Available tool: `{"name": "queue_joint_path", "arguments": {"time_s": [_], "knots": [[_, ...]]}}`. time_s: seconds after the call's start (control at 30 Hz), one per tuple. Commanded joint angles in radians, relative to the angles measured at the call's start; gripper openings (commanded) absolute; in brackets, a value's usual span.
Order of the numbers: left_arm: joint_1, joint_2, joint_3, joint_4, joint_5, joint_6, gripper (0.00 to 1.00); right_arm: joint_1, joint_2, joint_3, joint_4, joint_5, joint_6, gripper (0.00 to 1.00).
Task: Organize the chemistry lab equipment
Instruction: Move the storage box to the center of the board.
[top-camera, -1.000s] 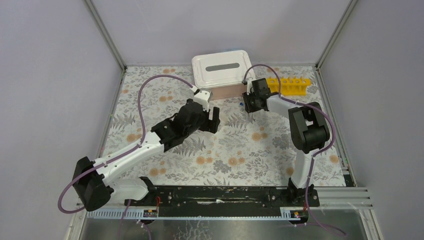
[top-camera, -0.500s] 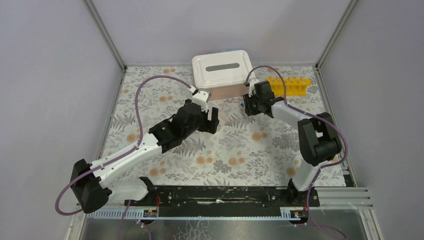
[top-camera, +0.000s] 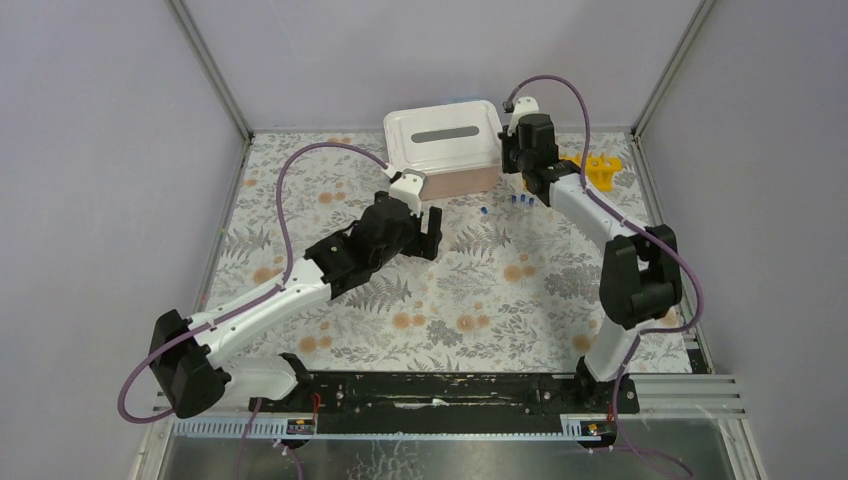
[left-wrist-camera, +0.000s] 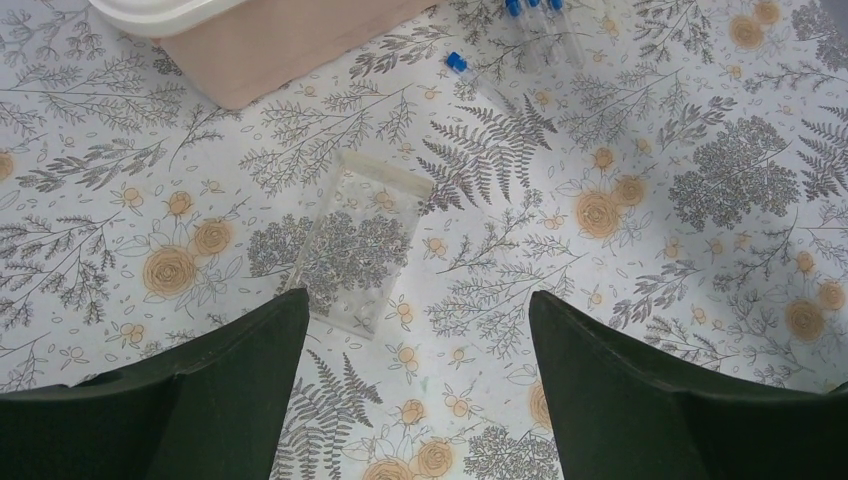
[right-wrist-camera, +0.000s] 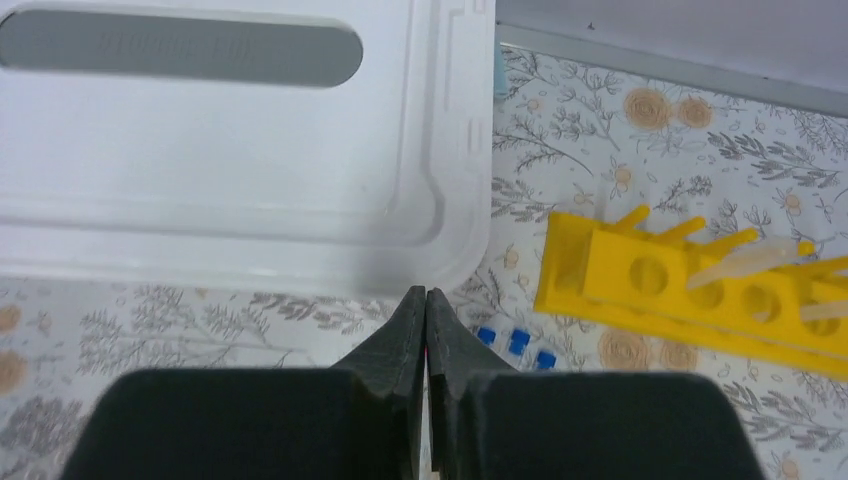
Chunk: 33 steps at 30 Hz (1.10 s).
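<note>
Right claw (right-wrist-camera: 427, 296) swung back toward white box (top-camera: 445, 140), now pinched shut on nothing; left claw (left-wrist-camera: 418, 300) wide. Blue-capped tubes (top-camera: 521, 201) lie on counter (top-camera: 450, 300) near yellow rack (top-camera: 603, 168). Step likely: racking tubes. You must reopen, descend over one tube

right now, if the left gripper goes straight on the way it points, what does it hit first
Probably the clear flat piece on the tablecloth, just ahead of the open left gripper. It lies slightly off the midline, so the tablecloth beside it could come first; depth is unclear.
</note>
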Motion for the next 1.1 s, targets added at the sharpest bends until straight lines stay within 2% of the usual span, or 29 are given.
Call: {"name": "queue_joint_path", "arguments": {"time_s": [0.0,0.07,0.37,0.63,1.07], "knots": [[-0.006,-0.007,0.016,0.029,-0.033,0.028,0.89,-0.005,0.088,0.096,0.075,0.062,0.011,0.03],[-0.005,-0.017,0.001,0.040,-0.031,0.034,0.89,-0.004,0.129,0.130,0.092,0.093,0.013,0.00],[-0.006,-0.048,-0.040,0.061,-0.029,0.048,0.89,-0.004,0.234,0.253,0.114,0.181,-0.019,0.00],[-0.006,-0.045,-0.059,0.075,-0.024,0.053,0.89,-0.010,0.275,0.261,0.144,0.243,-0.034,0.00],[-0.005,-0.029,-0.076,0.078,-0.047,0.060,0.89,-0.019,0.414,0.378,0.059,0.073,0.012,0.00]]}}
